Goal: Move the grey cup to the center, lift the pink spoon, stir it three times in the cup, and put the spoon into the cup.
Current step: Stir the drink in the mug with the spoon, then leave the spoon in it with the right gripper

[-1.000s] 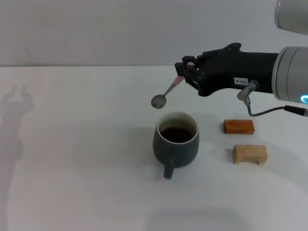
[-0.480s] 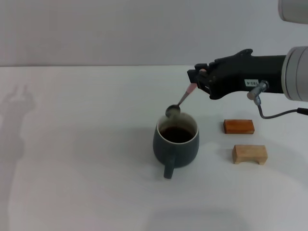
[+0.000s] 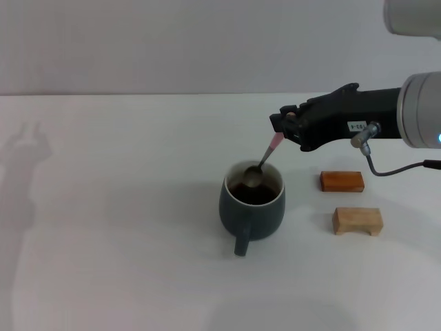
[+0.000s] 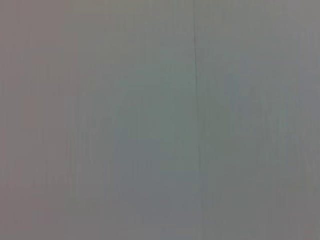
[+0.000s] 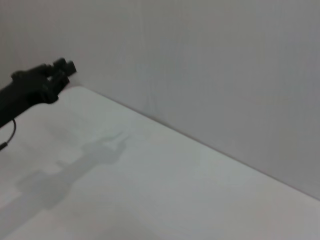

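Note:
The grey cup [image 3: 252,209] stands near the middle of the white table [image 3: 110,207], its handle toward me, with dark liquid inside. My right gripper [image 3: 279,128] reaches in from the right, above and just behind the cup, and is shut on the pink handle of the pink spoon [image 3: 265,157]. The spoon slants down to the left, and its silver bowl dips inside the cup's rim at the liquid. In the right wrist view the black left gripper shows, but the spoon and cup do not. My left gripper is out of the head view.
Two small wooden blocks lie right of the cup: a reddish-brown block [image 3: 341,181] and a pale block [image 3: 357,221] nearer me. A grey wall runs behind the table. The left wrist view holds only a plain grey surface.
My right gripper has moved right and down with the spoon. The spoon's bowl went from hanging above and left of the cup to dipping inside it.

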